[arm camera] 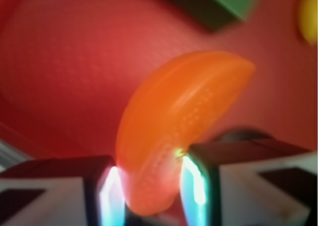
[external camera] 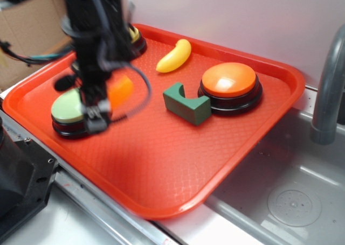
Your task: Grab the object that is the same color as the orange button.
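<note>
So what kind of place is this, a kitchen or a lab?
Probably a lab mock-up of a kitchen sink. A grey faucet stands over a metal sink basin, but the red tray holds toys and an orange button, and the robot's hand grips an orange crescent.

Red tray [external camera: 161,169], textured, fills centre of exterior frame. On it: orange button [external camera: 230,83] right of centre, green notched block [external camera: 186,103] touching its base on the left, yellow banana piece [external camera: 174,56] top centre, pale green button [external camera: 69,111] at left, yellow button [external camera: 135,39] upper left, mostly hidden.
</note>
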Action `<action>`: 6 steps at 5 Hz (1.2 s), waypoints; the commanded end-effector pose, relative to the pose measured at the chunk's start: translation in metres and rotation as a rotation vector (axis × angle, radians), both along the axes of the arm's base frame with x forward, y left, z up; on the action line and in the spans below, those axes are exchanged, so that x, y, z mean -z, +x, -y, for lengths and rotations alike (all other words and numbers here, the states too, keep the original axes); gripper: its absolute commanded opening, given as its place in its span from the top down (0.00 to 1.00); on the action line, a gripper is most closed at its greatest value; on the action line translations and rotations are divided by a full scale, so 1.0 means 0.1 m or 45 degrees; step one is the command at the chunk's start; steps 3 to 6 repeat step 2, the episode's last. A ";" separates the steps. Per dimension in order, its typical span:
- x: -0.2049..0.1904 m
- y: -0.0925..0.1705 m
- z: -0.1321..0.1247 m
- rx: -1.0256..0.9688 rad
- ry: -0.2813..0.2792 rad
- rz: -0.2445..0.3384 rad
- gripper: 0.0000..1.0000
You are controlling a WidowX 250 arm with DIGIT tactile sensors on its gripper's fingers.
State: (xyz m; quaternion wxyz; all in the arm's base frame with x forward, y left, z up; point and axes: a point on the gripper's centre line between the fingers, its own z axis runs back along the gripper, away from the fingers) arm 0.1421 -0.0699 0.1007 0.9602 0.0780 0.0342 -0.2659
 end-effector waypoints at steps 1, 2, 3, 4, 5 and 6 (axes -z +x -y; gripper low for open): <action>-0.72 -0.14 -0.08 -0.386 -0.090 0.101 1.00; -0.92 -0.22 -0.14 -0.666 -0.059 0.119 1.00; -0.92 -0.22 -0.14 -0.666 -0.059 0.119 1.00; -0.92 -0.22 -0.14 -0.666 -0.059 0.119 1.00; -0.92 -0.22 -0.14 -0.666 -0.059 0.119 1.00; -0.92 -0.22 -0.14 -0.666 -0.059 0.119 1.00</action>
